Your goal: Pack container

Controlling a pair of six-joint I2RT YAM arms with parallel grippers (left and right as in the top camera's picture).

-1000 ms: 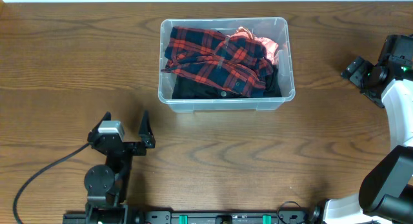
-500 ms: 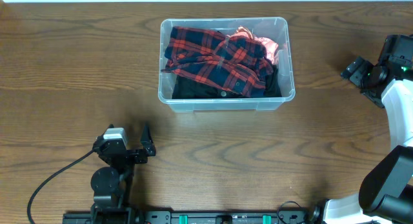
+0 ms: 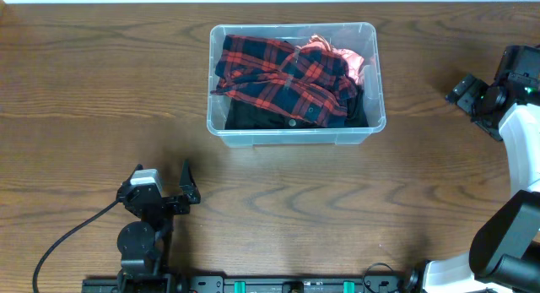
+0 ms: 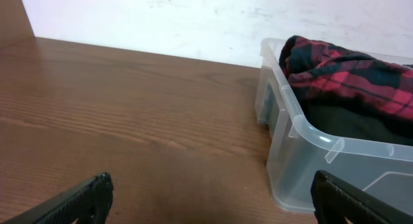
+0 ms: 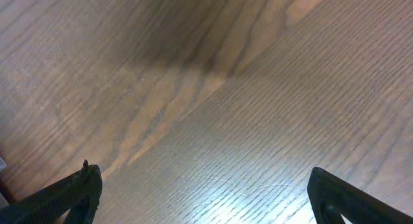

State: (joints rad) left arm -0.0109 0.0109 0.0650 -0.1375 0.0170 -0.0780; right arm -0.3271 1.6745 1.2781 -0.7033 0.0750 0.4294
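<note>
The clear plastic container (image 3: 217, 124) stands at the back middle of the table. It holds a red and navy plaid shirt (image 3: 283, 73), a dark garment (image 3: 253, 116) under it and a pink cloth (image 3: 350, 61) at its far right corner. In the left wrist view the container (image 4: 303, 159) with the plaid shirt (image 4: 348, 75) is at the right. My left gripper (image 3: 164, 187) is open and empty near the front left, well short of the container. My right gripper (image 3: 464, 92) is open and empty at the far right edge, over bare wood.
The brown wooden table (image 3: 101, 90) runs all round the container. A black cable (image 3: 59, 238) trails from the left arm to the front left edge. A white wall (image 4: 161, 17) rises behind the table's far edge.
My left arm has drawn back toward the front edge, away from the container. The right arm and the container have not moved.
</note>
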